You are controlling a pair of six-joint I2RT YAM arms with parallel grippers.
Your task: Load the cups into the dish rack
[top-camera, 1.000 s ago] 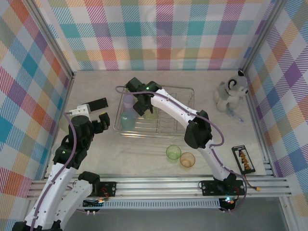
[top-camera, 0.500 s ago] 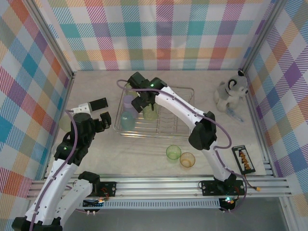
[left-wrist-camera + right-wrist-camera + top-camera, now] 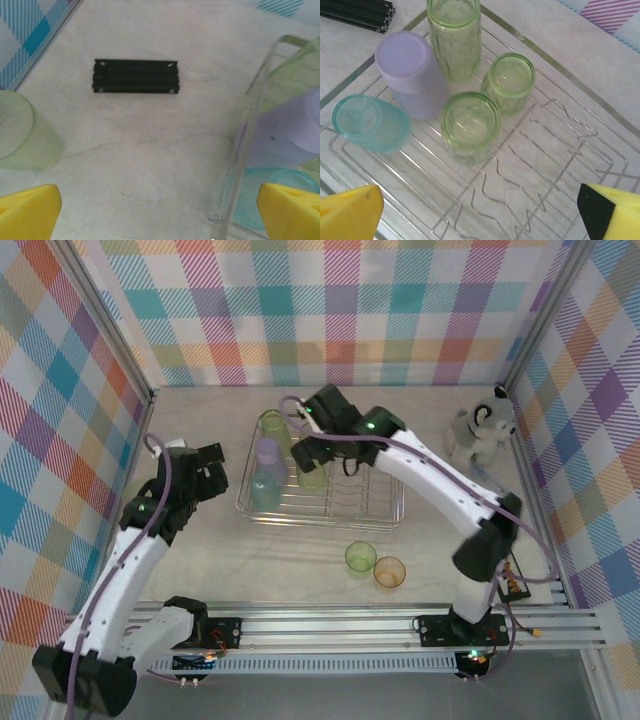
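I am hovering my right gripper [image 3: 480, 216] over the rack [image 3: 600, 125], its yellow fingers [image 3: 347, 212] spread wide with nothing between them. Below it, five cups are crowding the rack's left half: the tall green cup [image 3: 454, 35] at the far-left corner, the lavender cup [image 3: 410, 70] mouth-down just nearer, the teal cup [image 3: 370, 124] tipped toward the near-left corner, and a short green cup [image 3: 470, 122] touching a second short green cup [image 3: 510, 80] toward the middle. The rack's right half, with its wire dividers, is lying bare. My left gripper [image 3: 160, 212] is hanging over the table [image 3: 150, 165] just left of the rack, jaws apart and empty, with a pale green cup [image 3: 25, 132] farther left of the rack and a black bar [image 3: 136, 76] beyond it; whether that cup is standing or lying I cannot tell. A loose green cup [image 3: 360, 557] and an orange cup [image 3: 389, 571] are sitting side by side in front of the rack. I am judging that I am between placements, with fetching as the step in hand. The next move is calling for my right gripper to come off the rack to one of the front cups, straddle its wall, close gently on the thin plastic, then carry it over the rim into the bare half.
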